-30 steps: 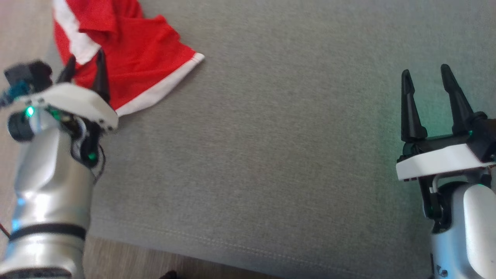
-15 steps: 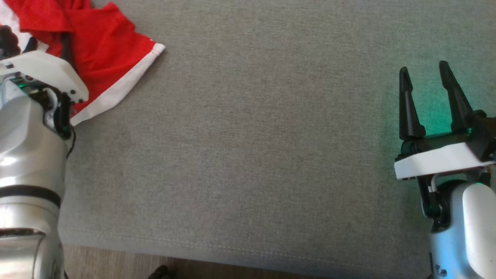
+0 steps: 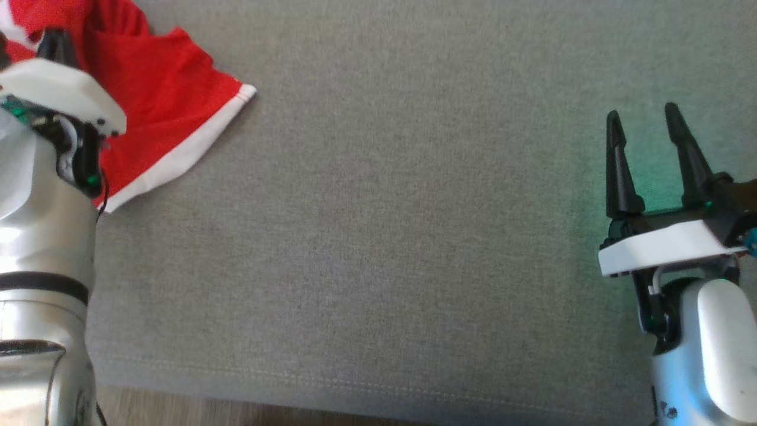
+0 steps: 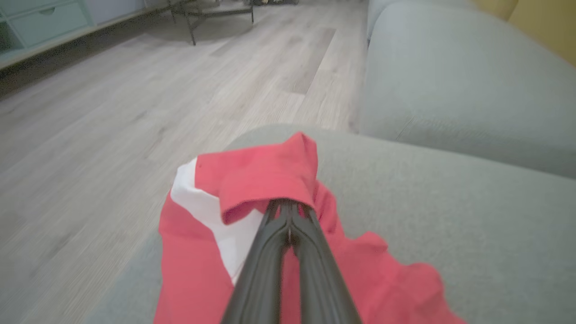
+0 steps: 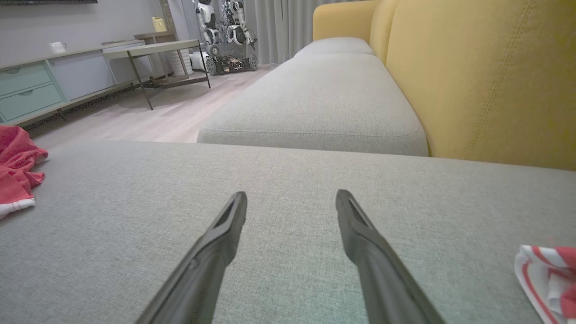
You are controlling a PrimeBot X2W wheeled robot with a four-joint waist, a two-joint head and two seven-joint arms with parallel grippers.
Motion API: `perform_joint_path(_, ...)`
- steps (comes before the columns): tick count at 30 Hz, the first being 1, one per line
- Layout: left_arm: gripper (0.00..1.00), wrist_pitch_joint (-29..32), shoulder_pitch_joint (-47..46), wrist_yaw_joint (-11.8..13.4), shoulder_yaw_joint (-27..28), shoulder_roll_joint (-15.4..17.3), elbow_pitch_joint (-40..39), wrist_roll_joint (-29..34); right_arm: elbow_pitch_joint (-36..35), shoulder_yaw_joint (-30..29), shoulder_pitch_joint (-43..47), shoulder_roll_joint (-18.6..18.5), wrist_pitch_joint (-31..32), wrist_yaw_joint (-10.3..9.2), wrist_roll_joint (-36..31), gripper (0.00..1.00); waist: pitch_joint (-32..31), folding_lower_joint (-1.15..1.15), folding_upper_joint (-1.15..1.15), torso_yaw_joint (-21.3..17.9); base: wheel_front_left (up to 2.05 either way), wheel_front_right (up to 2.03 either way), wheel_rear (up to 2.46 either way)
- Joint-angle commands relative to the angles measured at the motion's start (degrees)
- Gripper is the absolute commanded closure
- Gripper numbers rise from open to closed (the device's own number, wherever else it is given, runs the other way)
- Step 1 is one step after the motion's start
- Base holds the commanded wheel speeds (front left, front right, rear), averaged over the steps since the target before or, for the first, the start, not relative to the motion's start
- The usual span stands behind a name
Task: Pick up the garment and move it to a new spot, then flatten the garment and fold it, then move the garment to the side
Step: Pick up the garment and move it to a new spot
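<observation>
The crumpled red-and-white fabric garment (image 3: pixel 165 112) lies at the frame's upper left on the grey sofa cushion (image 3: pixel 384 236). The left gripper (image 4: pixel 288 207) is pinched on a fold of it. The right gripper (image 3: pixel 641 112), spread wide, waits well apart at the right.

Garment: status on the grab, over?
Left gripper: jaws shut on red garment. Right gripper: jaws open over grey cushion. Nothing in the way.

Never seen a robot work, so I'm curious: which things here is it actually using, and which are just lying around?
In use: red garment, left gripper clamped on it, right gripper open, grey cushion beneath.
Lying about: striped cloth, yellow backrest, side table, drawers.
</observation>
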Motion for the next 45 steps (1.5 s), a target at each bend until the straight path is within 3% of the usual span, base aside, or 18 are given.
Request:
perform_joint_path(1, 1.0, -0.66, 0.54, -0.54, 1.32, 2.56, -4.53, -0.32, -0.9, 1.4, 0.21, -0.07, -0.99, -0.04, 0.65, 0.0, -2.77, 0.0, 0.0, 0.11, 0.0, 0.0, 0.0)
perform_joint_path(10, 1.0, -0.7, 7.72, -1.71, 0.49, -1.18, -21.39, 0.48, 5.05, 1.65, 1.98, -0.05, -4.48, -0.04, 4.72, 0.0, -12.33, 0.0, 0.0, -0.77, 0.0, 0.0, 0.0)
perform_joint_path(17, 1.0, 1.98, 9.47, -1.93, -1.7, -4.84, -30.63, -0.61, 7.48, 2.35, 2.7, -0.05, -5.94, -0.04, 6.46, 0.0, -16.32, 0.0, 0.0, -3.16, 0.0, 0.0, 0.0)
perform_joint_path(24, 1.0, 5.93, 10.64, 0.82, -5.18, -9.11, -39.36, -1.47, 8.63, 2.95, 2.08, -0.04, -6.88, -0.04, 7.31, 0.0, -18.22, 0.0, 0.0, -7.93, 0.0, 0.0, 0.0)
perform_joint_path(30, 1.0, 6.14, 11.45, 4.81, -10.35, -10.52, -42.81, -2.97, 9.2, 3.38, 1.27, -0.04, -7.57, -0.04, 8.15, 0.0, -17.86, 0.0, 0.0, -12.9, 0.0, 0.0, 0.0)
perform_joint_path(33, 1.0, 6.11, 13.2, 7.17, -17.36, -10.62, -44.39, -7.39, 9.65, 3.68, 1.05, -0.04, -8.01, -0.04, 8.63, 0.0, -17.27, 0.0, 0.0, -15.26, 0.0, 0.0, 0.0)
perform_joint_path(41, 1.0, 3.07, 18.81, 16.81, -40.81, -10.65, -46.95, -18.05, 11.35, 5.16, 0.21, -0.04, -9.49, -0.04, 10.09, 0.0, -15.52, 0.0, 0.0, -20.8, 0.0, 0.0, 0.0)
perform_joint_path(45, 1.0, 2.07, 19.61, 19.24, -50.33, -10.65, -46.44, -21.31, 12.16, 5.54, -0.11, -0.04, -10.17, -0.04, 10.38, 0.0, -14.63, 0.0, 0.0, -21.99, 0.0, 0.0, 0.0)
